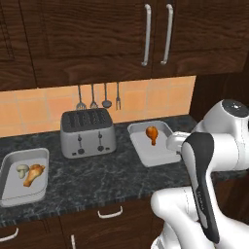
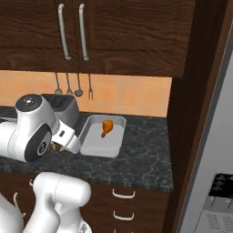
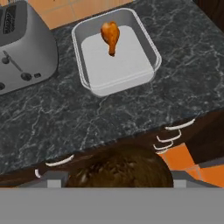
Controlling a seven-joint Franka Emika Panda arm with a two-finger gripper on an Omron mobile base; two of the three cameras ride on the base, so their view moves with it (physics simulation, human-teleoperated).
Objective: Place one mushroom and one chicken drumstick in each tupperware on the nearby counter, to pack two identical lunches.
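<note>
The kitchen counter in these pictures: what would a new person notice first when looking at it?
Probably the silver toaster in the middle of the dark counter, with a light-grey tupperware on each side. The left tupperware already holds a mushroom and a chicken drumstick, while the right tupperware has a single drumstick. In the hand view, a brown rounded mushroom cap sits between the gripper's fingers, low in the picture.

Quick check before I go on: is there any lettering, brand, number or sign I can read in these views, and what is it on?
No text can be read.
The panel on the grey appliance at the right edge of the right base view carries small marks, too blurred to read.
The toaster shows knobs and levers but no legible label.
The containers are unmarked.
</note>
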